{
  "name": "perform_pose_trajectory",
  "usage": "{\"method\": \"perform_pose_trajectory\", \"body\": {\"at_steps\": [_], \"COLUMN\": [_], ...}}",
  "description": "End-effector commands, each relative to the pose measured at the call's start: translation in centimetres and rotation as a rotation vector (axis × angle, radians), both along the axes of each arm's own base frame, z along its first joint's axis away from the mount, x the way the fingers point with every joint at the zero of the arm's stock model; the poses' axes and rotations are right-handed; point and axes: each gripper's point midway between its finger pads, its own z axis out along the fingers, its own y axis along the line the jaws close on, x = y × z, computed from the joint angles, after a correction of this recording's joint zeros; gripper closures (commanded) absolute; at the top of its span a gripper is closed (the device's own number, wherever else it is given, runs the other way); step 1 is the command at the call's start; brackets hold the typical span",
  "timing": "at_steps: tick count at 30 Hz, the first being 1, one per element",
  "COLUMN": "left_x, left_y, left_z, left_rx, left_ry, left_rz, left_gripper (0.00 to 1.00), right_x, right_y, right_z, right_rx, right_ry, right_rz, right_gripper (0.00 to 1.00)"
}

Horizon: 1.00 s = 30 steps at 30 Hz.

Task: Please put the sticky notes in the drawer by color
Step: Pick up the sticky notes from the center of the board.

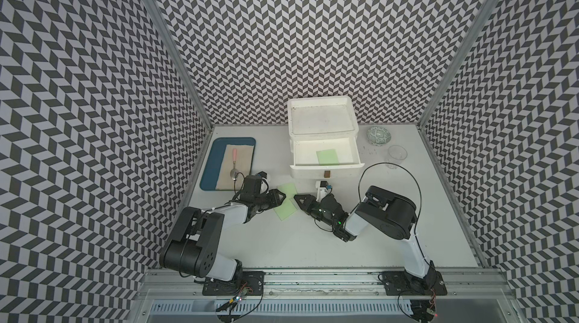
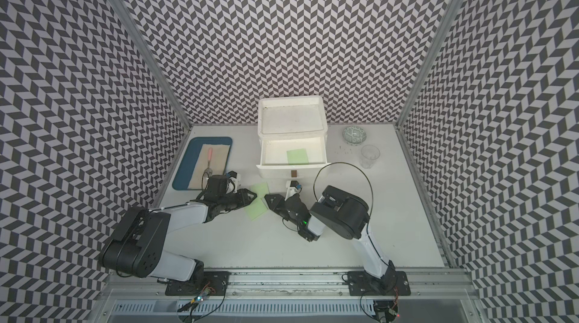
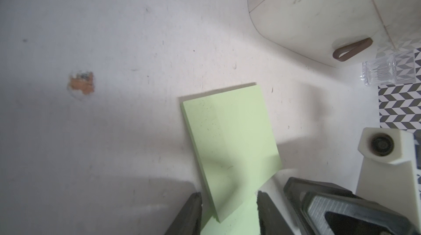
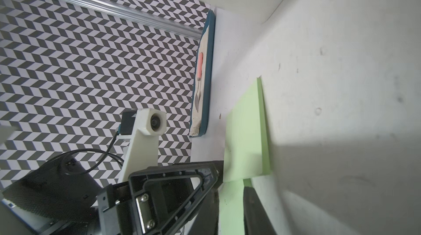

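Two light green paper sticky notes (image 1: 285, 211) overlap on the white surface (image 1: 313, 243), below the white plastic drawer chest (image 1: 313, 171). Left hand (image 1: 281, 199) straddles them, jaws apart; right hand (image 1: 297, 201): grip unclear. Both could lift together.

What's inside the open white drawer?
One green sticky note lies in the open drawer. Its front wall covers the note's near edge; anything underneath the drawer is hidden.

Twin top views high overhead, facing down, wrist cameras close, low, both sharing green notes (image 3: 230, 135)
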Motion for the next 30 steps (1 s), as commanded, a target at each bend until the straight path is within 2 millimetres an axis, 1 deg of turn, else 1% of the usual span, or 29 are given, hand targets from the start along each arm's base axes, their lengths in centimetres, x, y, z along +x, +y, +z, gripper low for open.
{"method": "perform_pose_trajectory", "body": {"at_steps": [1,6,9,12,17,20,26,30], "left_x": [0.1,0.4,0.7,1.2,2.0,2.0,1.3,0.8], "left_y": [0.6,1.1,1.2,1.1,1.1,0.9,0.9,1.0], "left_z": [-0.2,-0.5,-0.6,-0.7,-1.3,-2.2,-3.7,-4.0], "left_rx": [0.032,0.05,0.049,0.043,0.05,0.044,0.034,0.027], "left_ry": [0.004,0.012,0.008,0.009,0.021,0.042,0.082,0.089], "left_rz": [0.018,0.033,0.042,0.039,0.033,0.027,0.024,0.027], "left_gripper": [0.54,0.53,0.53,0.53,0.53,0.53,0.53,0.53], "right_x": [0.1,1.6,2.5,3.1,3.7,3.4,1.8,0.7], "right_y": [-3.4,-4.1,-4.9,-5.1,-3.4,-2.3,-0.5,1.2], "right_z": [-6.4,-7.1,-8.0,-8.5,-9.0,-9.4,-9.1,-9.1], "right_rx": [-0.295,-0.417,-0.507,-0.541,-0.561,-0.544,-0.51,-0.469], "right_ry": [0.065,0.032,0.041,0.037,0.026,0.033,0.022,0.022], "right_rz": [-0.048,-0.069,-0.106,-0.114,-0.065,-0.019,0.059,0.124], "right_gripper": [0.74,0.74,0.74,0.74,0.74,0.74,0.75,0.76]}}
